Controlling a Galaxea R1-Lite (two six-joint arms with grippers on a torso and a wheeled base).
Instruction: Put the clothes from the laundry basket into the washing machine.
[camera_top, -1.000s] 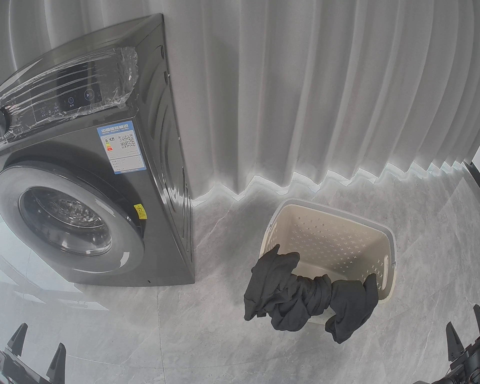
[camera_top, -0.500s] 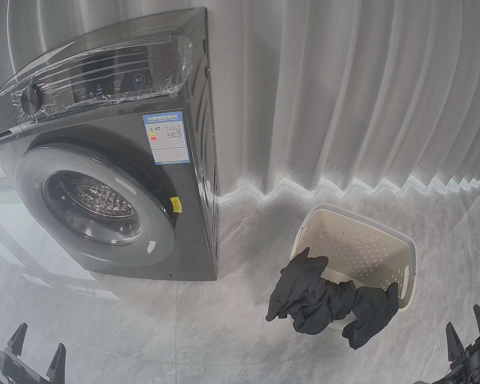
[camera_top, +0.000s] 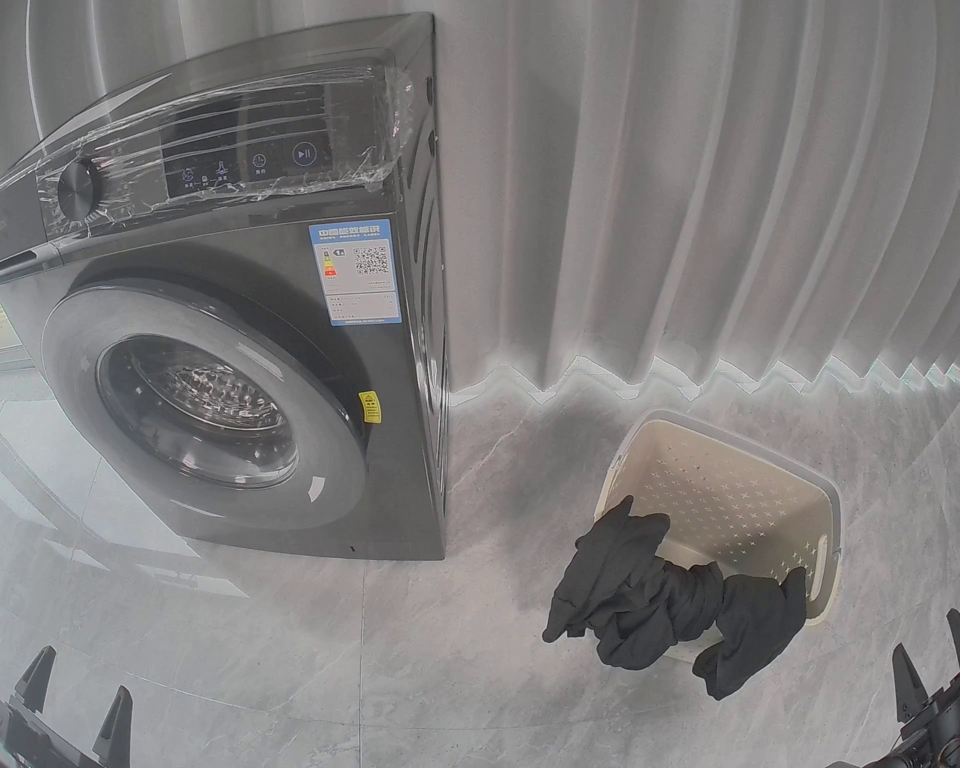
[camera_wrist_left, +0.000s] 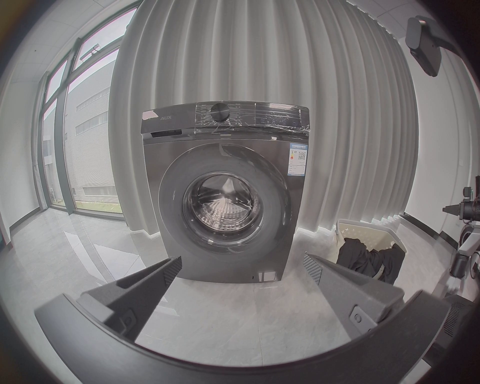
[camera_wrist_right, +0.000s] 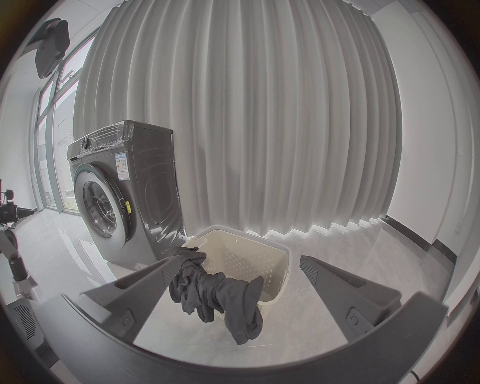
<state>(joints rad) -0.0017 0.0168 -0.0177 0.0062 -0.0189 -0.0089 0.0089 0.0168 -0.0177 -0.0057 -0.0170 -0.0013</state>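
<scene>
Hovering low over the floor (camera_top: 400, 650), my left hand (camera_wrist_left: 240, 262) is spread wide and holds nothing. It faces the front of the washer (camera_top: 250, 330) and stays well apart from it. My right hand (camera_wrist_right: 239, 264) is spread and empty too, low and farther to the right of the washer, with the basket (camera_top: 730, 490) ahead of it.

The washer's round door (camera_top: 195, 410) is shut, and the drum shows through its glass. Clear film covers the control panel (camera_top: 230, 150) along the washer's top. A blue label (camera_top: 355, 272) sits on the front, up and to the right of the door.

The basket stands on the floor to the right of the washer, apart from it, in front of the same white curtain (camera_top: 700, 180) that hangs behind the washer. The clothes (camera_top: 660, 600), a dark twisted bundle, lie draped over the basket's near rim. Both ends hang down outside the rim, one on the washer side and one on the far side. Neither hand touches them.
</scene>
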